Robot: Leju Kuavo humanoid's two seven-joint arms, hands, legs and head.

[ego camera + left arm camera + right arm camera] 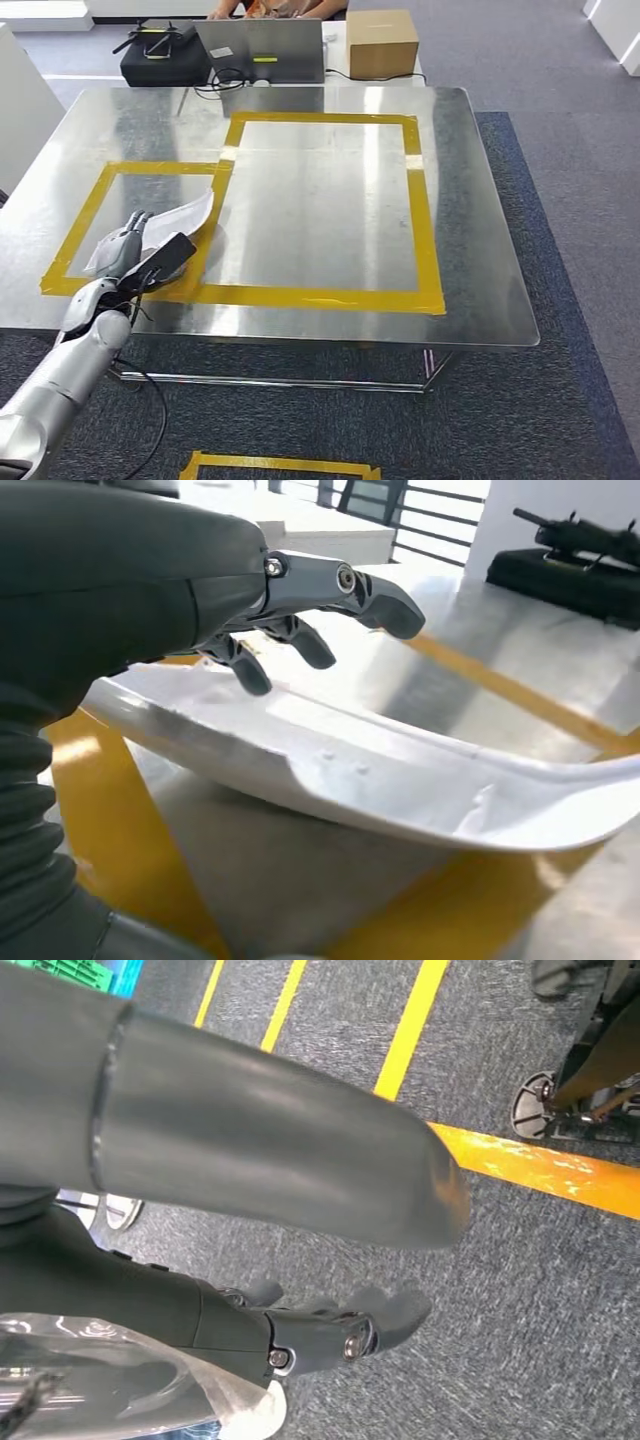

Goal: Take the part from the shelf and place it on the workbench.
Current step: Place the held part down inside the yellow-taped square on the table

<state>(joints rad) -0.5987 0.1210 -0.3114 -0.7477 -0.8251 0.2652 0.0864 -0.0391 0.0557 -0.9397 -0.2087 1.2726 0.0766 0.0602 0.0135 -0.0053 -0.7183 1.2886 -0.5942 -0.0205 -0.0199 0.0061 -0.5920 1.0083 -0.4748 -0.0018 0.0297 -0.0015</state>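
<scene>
where it lies on the workbench [483, 250], white part [177, 222], long axis toward the far right

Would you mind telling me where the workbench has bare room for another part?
The big taped square on the workbench is bare, as is the strip right of it. The small taped square is crowded: the white part lies there with the left hand over it.
</scene>
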